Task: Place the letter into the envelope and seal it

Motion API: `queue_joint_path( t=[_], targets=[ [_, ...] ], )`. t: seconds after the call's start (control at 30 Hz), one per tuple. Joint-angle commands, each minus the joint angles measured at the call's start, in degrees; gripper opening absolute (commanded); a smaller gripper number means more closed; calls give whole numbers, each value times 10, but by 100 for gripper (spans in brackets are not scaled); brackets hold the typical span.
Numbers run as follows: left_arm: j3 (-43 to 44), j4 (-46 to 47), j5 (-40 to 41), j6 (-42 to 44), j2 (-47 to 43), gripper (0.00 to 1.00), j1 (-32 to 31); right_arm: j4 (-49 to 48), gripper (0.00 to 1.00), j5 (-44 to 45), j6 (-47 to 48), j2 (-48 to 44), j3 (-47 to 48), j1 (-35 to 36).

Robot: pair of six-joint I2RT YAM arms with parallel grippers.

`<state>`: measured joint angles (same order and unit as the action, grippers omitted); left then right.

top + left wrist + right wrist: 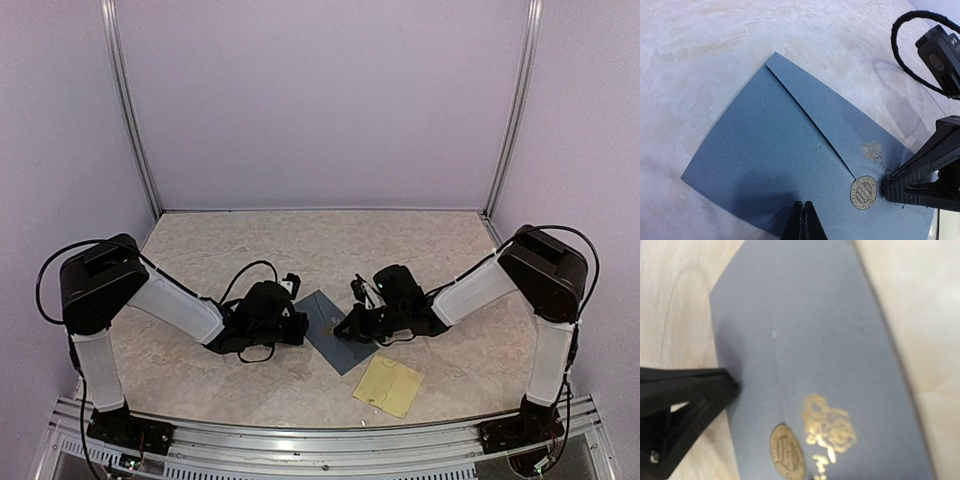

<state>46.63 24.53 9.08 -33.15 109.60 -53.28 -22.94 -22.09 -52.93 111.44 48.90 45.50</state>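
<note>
Left hand [802, 206] at blue envelope [765, 140] (seal [863, 192] lettering illegible)

Slate-blue envelope [336, 333] — flat, flap side up, flap closed

A pale marbled table [300, 240] fills the middle of the frame, closed in by lilac walls. At its centre a slate-blue envelope [338, 352] lies flat, turned so one corner points to the lower edge. The left hand [301, 322] comes in low from the left and meets the envelope's left edge. The right hand [347, 327] reaches from the right over its right part. Just below and right of the envelope lies a tan sheet [388, 385], apart from both hands.
</note>
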Motion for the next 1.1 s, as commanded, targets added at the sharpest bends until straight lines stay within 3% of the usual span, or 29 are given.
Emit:
queue_joint_path(
  t=[0.0, 0.23, 0.37, 0.47, 0.6, 0.67, 0.8, 1.07],
  targets=[
    [-24, -37, 12, -3, -10, 0, 1, 68, 3, 28, -14, 3, -26, -11],
    [-40, -40, 16, -13, -49, 0, -11, 62, 6, 9, 12, -55, -45, -11],
    [-33, -67, 28, -13, -102, 1, -22, 65, 18, -15, 45, -122, -58, -10],
    [-31, -91, 43, -13, -155, 17, -27, 93, 30, -19, 82, -174, -60, -8],
    [-35, -122, 74, -10, -227, 66, -22, 156, 60, 31, 132, -251, -59, -7],
    [-32, -134, 73, -5, -253, 82, -7, 185, 77, 73, 157, -279, -56, -9],
    [-19, -151, 50, 18, -280, 94, 45, 223, 95, 139, 210, -296, -38, -21],
    [-72, -91, -15, 64, -319, 98, 238, 201, 100, 187, 279, -292, -61, -128]
  ],
)
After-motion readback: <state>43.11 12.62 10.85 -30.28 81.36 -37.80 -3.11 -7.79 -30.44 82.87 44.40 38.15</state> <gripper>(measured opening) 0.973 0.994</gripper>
